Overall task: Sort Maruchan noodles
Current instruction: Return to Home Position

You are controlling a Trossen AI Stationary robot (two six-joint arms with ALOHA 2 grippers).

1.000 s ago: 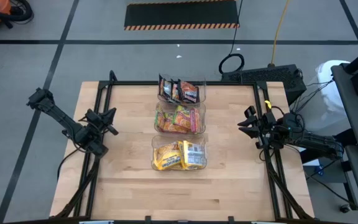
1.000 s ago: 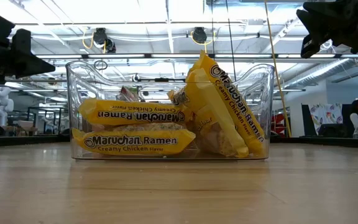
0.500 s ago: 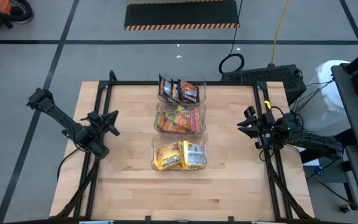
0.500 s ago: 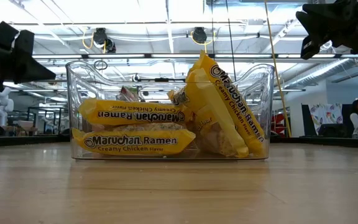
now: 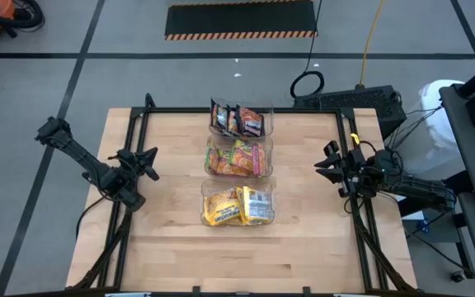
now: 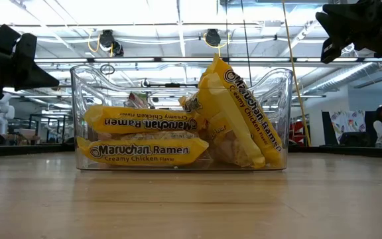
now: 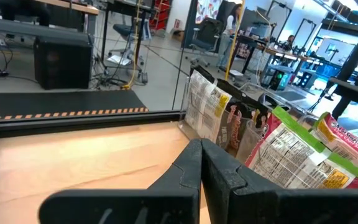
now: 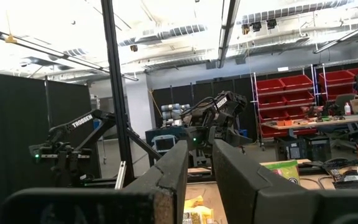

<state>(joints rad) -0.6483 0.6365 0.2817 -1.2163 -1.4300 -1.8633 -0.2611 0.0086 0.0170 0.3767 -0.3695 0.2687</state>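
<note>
At the desk's left edge: the left gripper (image 5: 148,159) hangs just inside the rail, about halfway along. Its fingers are pressed together and hold nothing.
Desk middle, by the far edge: the far bin (image 5: 270,122) holds the dark packs (image 5: 237,120), which stand on edge.
Desk centre: the middle bin (image 5: 269,158) holds the green packs (image 5: 236,157).
Desk middle, toward the near edge: the near bin (image 5: 202,198) holds the yellow packs (image 5: 221,208). Two lie flat, and others lean up past the rim.
Desk's right edge: the right gripper (image 5: 322,167) hangs just inside the rail, level with the middle bin. Its fingers are a narrow gap apart and empty.
Progress: sorting looks done, since every pack in sight is in a bin with its own colour.
Risk: both arms are well apart from the bins, so danger looks slight. An arm swinging low across the centre could clip the leaning yellow packs, tip them out, or shove a light bin out of line.
</note>
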